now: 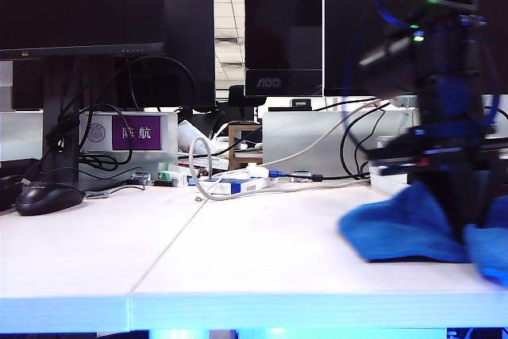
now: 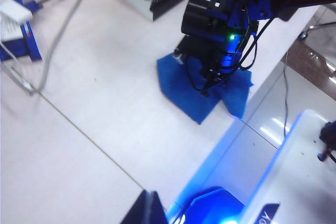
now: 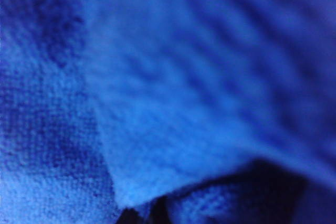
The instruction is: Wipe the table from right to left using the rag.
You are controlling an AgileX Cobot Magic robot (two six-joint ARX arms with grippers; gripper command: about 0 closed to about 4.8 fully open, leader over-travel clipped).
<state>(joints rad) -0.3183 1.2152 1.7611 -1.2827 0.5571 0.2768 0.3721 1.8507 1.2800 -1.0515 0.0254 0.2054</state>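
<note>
The bright blue rag (image 1: 405, 228) lies bunched on the white table (image 1: 238, 236) at the right, close to the front edge. My right gripper (image 2: 210, 85) points down into the rag (image 2: 194, 95), which rises around it. In the right wrist view the rag (image 3: 168, 77) fills the picture, and the dark tips of the right gripper (image 3: 152, 216) stand close together, shut on a fold of it. My left gripper (image 2: 148, 208) hangs above the table (image 2: 94, 103), away from the rag, its fingers pressed together with nothing between them. The left arm is out of the exterior view.
A black mouse (image 1: 48, 198) sits at the far left. Monitors (image 1: 79, 5), a purple-labelled box (image 1: 131, 132) and loose cables (image 1: 206, 172) line the back. A seam (image 1: 171, 244) runs across the table top. Beyond the front edge are the floor and a white robot base (image 2: 299, 171).
</note>
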